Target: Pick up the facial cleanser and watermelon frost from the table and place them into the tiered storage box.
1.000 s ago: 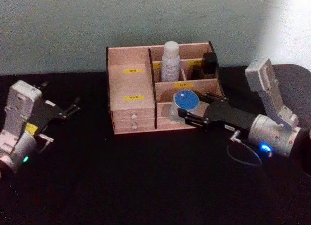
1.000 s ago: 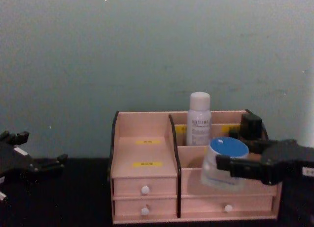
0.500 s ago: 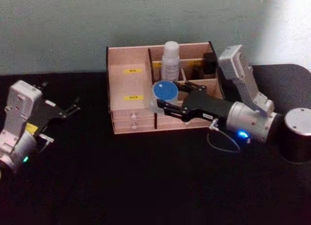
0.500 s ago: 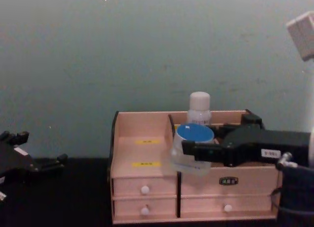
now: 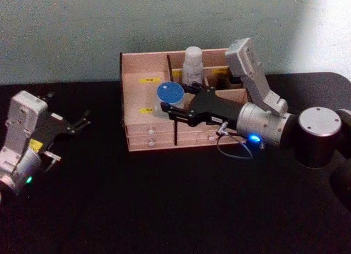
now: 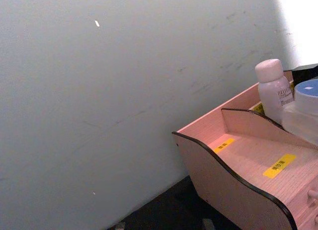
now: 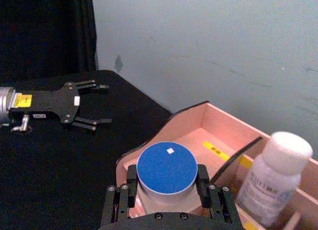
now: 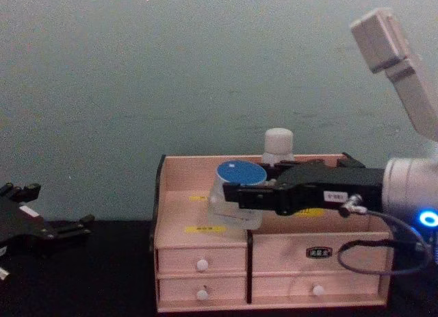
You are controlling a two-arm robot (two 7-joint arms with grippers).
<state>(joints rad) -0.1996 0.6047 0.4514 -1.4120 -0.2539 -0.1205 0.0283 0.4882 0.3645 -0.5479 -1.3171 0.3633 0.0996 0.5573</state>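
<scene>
The facial cleanser (image 5: 192, 63) already stands upright in a rear compartment of the tiered storage box (image 5: 143, 139), behind and to the right of the jaws, so half the job looks done. The right gripper (image 5: 171, 107) has its jaws pinching the watermelon frost (image 5: 169, 95) by its sides, lid up, held above the wide left compartment, whose stepped shelf lies just beneath the jaws. What seems left is lowering and releasing the jar. The left gripper (image 5: 82, 121) sits parked well away, jaws spread.
</scene>
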